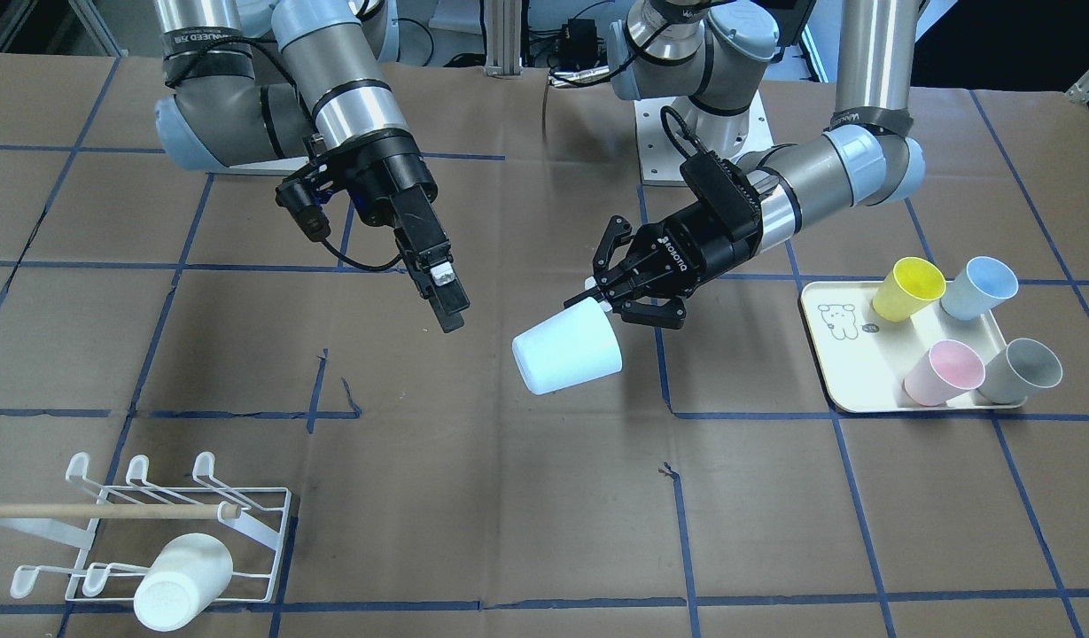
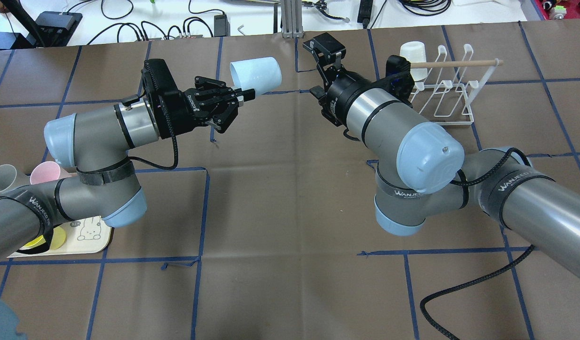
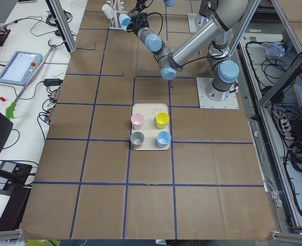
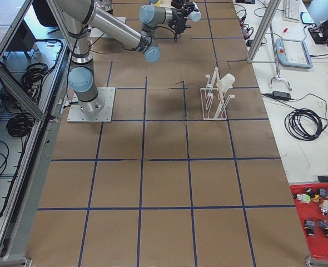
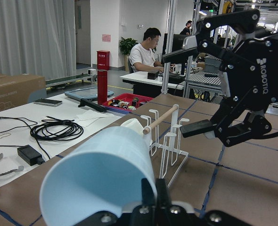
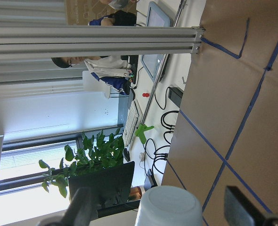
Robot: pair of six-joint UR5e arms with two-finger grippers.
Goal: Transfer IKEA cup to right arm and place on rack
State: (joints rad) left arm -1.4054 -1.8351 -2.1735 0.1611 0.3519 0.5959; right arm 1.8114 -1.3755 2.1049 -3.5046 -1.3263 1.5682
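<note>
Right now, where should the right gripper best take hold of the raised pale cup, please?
I'd take the cup by its side wall near the closed base, coming from the base end: the left gripper pinches the rim, and the cup lies sideways with its base facing the open right gripper.

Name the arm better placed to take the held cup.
Right. The right gripper is open and faces the pale cup's base, between its fingers in the wrist view; the left gripper grips the other end, and the rack lies on the right's side.
</note>
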